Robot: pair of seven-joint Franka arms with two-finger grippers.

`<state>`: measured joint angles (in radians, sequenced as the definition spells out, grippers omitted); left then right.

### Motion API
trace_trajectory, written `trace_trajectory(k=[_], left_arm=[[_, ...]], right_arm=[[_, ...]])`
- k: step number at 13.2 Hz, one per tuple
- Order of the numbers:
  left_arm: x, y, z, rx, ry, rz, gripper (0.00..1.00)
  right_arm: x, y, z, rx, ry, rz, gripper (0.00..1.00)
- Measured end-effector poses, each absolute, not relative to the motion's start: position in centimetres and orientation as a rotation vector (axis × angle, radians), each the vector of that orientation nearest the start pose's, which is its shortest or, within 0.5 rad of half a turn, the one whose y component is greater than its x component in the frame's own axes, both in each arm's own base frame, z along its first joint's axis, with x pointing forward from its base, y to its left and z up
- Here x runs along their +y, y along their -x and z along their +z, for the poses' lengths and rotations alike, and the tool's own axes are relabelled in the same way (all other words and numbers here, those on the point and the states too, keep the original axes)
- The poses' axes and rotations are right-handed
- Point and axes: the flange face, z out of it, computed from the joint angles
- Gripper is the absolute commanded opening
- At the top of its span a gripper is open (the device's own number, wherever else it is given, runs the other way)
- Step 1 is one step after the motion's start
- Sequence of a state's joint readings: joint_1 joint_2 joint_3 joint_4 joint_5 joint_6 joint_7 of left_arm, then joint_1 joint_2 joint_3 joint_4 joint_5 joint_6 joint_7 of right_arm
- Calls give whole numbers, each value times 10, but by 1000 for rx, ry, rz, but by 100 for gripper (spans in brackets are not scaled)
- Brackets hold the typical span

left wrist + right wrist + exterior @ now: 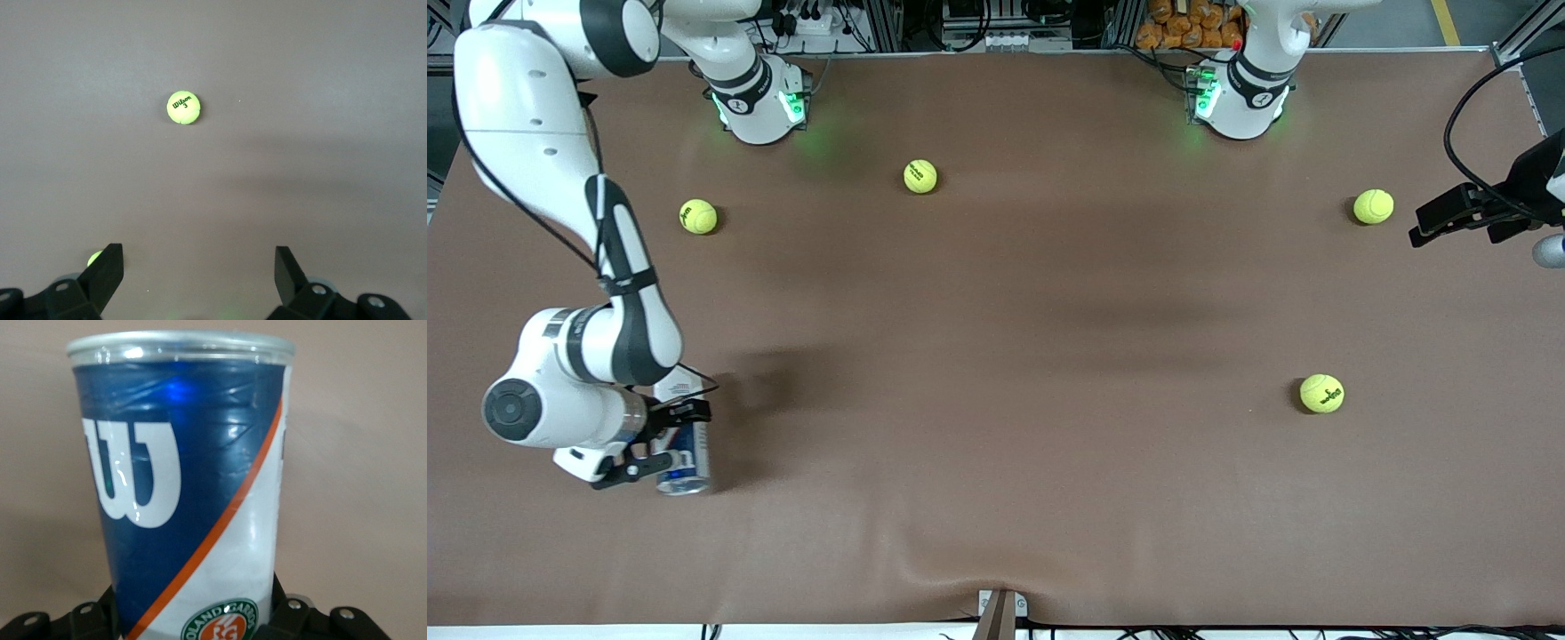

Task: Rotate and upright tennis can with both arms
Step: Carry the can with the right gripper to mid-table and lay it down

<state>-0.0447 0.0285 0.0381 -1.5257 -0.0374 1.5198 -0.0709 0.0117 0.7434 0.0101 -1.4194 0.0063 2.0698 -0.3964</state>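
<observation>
A: Brown matting is covering the whole tabletop point(996, 462), and the two white arms are standing at its edge farthest from the front camera. What is the right arm point(543, 178) doing?

B: It is reaching down at its own end of the tabletop, toward the edge nearest the front camera. Its right hand point(660, 437) is clamping its fingers on the tennis can point(686, 453), which is lying on its side on the matting, silver rim pointing toward the front camera.

A: And in the right wrist view?

B: The can point(190, 487) is filling the frame, navy and white with an orange-red stripe and a white "W", sitting between the black fingers point(287, 613).

A: The left arm point(1258, 80)?

B: It is waiting. Its left hand point(1449, 218) is hanging over its own end of the tabletop, fingers point(107, 270) standing wide apart with nothing between them.

A: Anything smaller?

B: Four yellow-green tennis balls are lying well apart: one point(1373, 206) just beside the left hand, one point(1321, 393) nearer the front camera, one point(920, 176) between the bases, and one point(698, 216) near the right arm.
</observation>
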Motion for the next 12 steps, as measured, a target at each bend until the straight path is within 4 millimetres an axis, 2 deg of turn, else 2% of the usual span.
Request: trace_trajectory(k=[2, 4, 6, 8, 10, 12], left_arm=[[-8, -558, 625, -100, 3175, 57, 100], [-8, -558, 625, -100, 3175, 58, 100], [-8, -558, 625, -100, 3175, 58, 100], [-8, -558, 625, -101, 3175, 58, 100], [-8, -558, 625, -100, 3175, 58, 100], [-9, -558, 625, -99, 3176, 59, 100]], right_arm=[[94, -711, 274, -904, 2971, 112, 75], [193, -692, 297, -1137, 2895, 70, 75], [304, -653, 316, -1397, 2802, 33, 75], [399, -600, 318, -1670, 2710, 22, 75], [461, -557, 311, -1887, 2630, -15, 75], [494, -529, 294, -2039, 2568, -35, 75]])
